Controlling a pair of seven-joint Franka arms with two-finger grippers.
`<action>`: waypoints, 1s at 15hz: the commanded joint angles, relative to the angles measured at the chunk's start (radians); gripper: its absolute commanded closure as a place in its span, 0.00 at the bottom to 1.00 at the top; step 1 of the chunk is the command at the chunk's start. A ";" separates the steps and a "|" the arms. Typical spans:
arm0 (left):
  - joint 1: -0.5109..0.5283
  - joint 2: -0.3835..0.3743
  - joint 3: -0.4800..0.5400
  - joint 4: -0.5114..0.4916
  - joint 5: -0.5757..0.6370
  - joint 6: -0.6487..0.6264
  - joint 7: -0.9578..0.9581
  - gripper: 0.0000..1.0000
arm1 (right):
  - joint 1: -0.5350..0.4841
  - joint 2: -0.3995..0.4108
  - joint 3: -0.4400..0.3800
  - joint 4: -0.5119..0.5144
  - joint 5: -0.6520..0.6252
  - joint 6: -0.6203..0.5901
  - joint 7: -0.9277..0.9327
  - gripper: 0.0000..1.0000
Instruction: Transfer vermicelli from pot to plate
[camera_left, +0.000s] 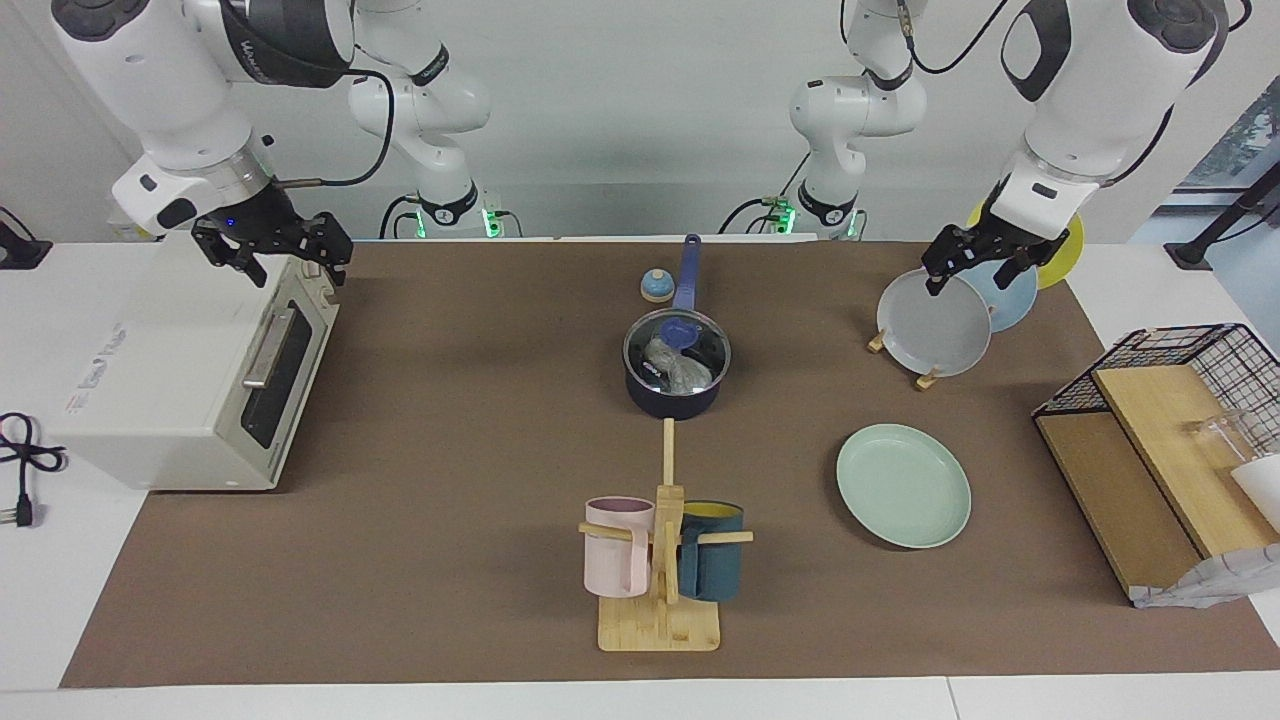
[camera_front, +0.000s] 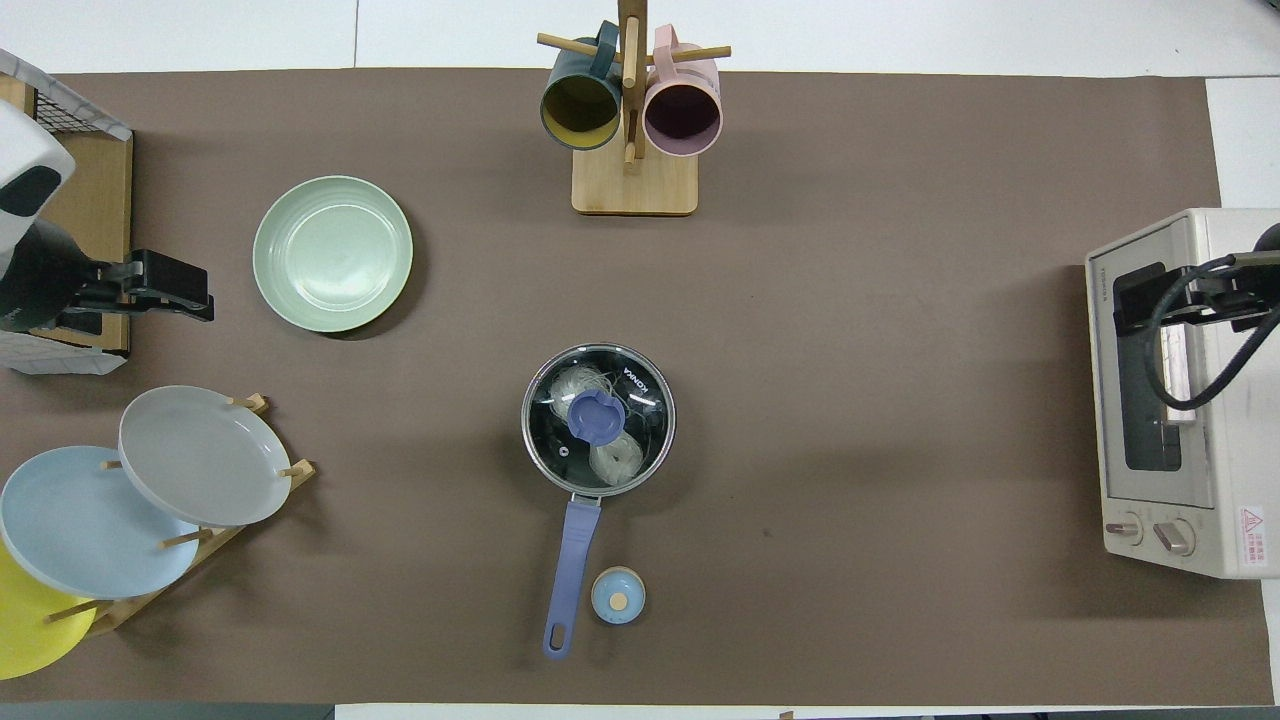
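The dark navy pot (camera_left: 676, 395) stands mid-table, its blue handle (camera_front: 570, 570) pointing toward the robots. A glass lid with a blue knob (camera_left: 683, 331) covers it. The whitish vermicelli (camera_left: 672, 362) lies inside under the lid, also seen in the overhead view (camera_front: 615, 458). The pale mint-green plate (camera_left: 903, 485) lies bare, farther from the robots than the pot (camera_front: 598, 418), toward the left arm's end; it also shows in the overhead view (camera_front: 332, 253). My left gripper (camera_left: 978, 278) hangs open near the plate rack. My right gripper (camera_left: 280, 262) hangs open over the toaster oven.
A rack holds a grey plate (camera_left: 935, 325), a light blue plate (camera_front: 70, 525) and a yellow one. A mug tree (camera_left: 660, 600) carries a pink mug and a teal mug. A toaster oven (camera_left: 170, 380), a wire basket with boards (camera_left: 1170, 440) and a small blue knobbed disc (camera_left: 657, 286) stand about.
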 joint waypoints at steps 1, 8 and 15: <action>0.012 -0.016 -0.008 -0.012 0.021 -0.009 0.003 0.00 | -0.016 0.004 0.012 0.006 -0.003 0.009 -0.018 0.00; 0.012 -0.016 -0.008 -0.012 0.021 -0.009 0.003 0.00 | -0.014 0.002 0.010 0.004 0.023 0.009 0.028 0.00; 0.012 -0.016 -0.008 -0.012 0.021 -0.009 0.003 0.00 | -0.011 0.031 0.125 0.052 0.095 -0.002 0.103 0.00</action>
